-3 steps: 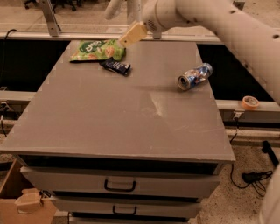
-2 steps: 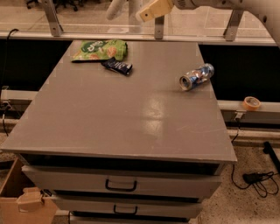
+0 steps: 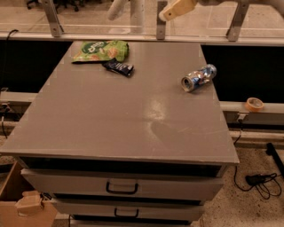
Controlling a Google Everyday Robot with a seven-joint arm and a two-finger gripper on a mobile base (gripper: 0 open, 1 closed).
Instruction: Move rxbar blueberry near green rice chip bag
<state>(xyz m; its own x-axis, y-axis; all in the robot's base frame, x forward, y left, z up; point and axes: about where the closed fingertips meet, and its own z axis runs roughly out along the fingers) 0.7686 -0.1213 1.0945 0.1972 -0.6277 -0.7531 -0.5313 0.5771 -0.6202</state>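
Currently the pincer [image 3: 171,12] hangs high above the far edge of the surface [image 3: 133,133], right of the middle and up at the top of the view. Only a tan tip shows. Cannot tell if it is open or closed. Nothing visible in it.

Rxbar blueberry [image 3: 119,67] lies flat near the far left corner, long axis slanting toward the right edge. Its upper end sits right at the lower right corner of the green rice chip bag [image 3: 101,50] — just beside it, possibly touching; cannot tell which. Bag lies flat too, close against the far edge.

Crushed can [image 3: 198,78] on its side near the right edge, well apart from bar and bag. Roll of tape [image 3: 254,104] sits off the surface, on the ledge beyond the right edge. Drawer handle [image 3: 121,188] below the near edge.

Judgement: bar placed as the task asks — near the bag, not on top of it, so both remain readable as separate items. Pincer's height above the far edge suits a clear, hands-off posture: nothing beneath it to knock, and no part of the arm over the pair. Little appears left to do. Main risk would be any low pass across the far left corner, which could shove the light wrapper away from the bag.
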